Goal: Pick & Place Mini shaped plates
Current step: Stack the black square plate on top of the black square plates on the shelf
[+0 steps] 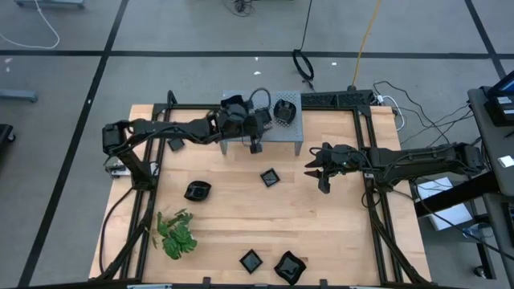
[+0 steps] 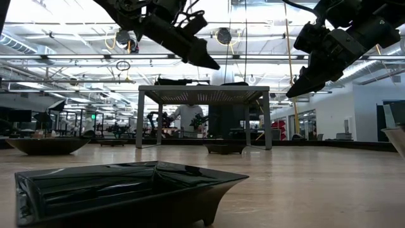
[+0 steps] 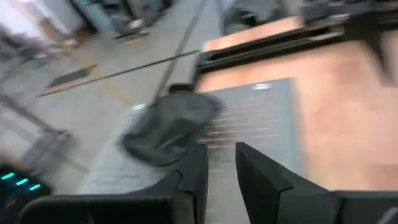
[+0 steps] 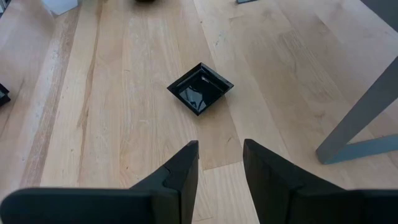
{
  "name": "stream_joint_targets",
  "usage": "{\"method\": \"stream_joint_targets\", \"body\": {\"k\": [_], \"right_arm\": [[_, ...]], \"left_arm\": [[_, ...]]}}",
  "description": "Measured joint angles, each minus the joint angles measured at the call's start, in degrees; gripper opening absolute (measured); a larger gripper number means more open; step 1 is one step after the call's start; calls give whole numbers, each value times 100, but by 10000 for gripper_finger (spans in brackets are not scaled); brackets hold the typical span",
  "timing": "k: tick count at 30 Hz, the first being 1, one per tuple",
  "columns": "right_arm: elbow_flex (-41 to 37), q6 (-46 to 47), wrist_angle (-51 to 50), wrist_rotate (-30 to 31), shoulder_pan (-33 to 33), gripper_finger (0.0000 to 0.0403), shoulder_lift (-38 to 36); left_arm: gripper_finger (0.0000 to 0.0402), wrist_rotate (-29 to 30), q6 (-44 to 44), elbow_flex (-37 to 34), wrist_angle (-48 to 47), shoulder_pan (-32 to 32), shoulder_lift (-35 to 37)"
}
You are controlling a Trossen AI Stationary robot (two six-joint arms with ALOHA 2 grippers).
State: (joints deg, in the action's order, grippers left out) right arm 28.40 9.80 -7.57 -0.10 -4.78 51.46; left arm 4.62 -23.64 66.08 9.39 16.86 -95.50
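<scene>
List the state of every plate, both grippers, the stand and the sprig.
Left gripper: over the grey perforated metal stand, fingers apart, empty.
Right gripper: above the table, open, empty.
Black plate on stand: resting, released.
Square black plate mid-table: lying flat, untouched.
Green leafy sprig: lying on the table.

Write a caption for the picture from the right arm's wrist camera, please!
The right gripper, fingers apart, hangs above the wooden table, a square black plate lying ahead of it.

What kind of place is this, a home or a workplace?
Probably a workplace, such as a large robotics lab or workshop: the ceiling has exposed pipes and strip lights, cables trail over a bare grey floor, and a person stands at benches behind.
</scene>
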Motion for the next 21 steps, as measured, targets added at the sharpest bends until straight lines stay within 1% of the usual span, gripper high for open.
{"method": "stream_joint_targets", "body": {"k": [5, 13, 17, 21], "right_arm": [[0, -2, 0, 0, 2, 116, -1], [0, 0, 0, 0, 2, 116, -1], [0, -2, 0, 0, 2, 116, -2], [0, -2, 0, 0, 1, 116, -2]], "left_arm": [[88, -346, 3, 0, -480, -436, 0], [88, -365, -15, 0, -1276, -1201, 0], [88, -312, -9, 0, -1611, -1486, 0], [88, -284, 200, 0, -1901, -1723, 0]]}}
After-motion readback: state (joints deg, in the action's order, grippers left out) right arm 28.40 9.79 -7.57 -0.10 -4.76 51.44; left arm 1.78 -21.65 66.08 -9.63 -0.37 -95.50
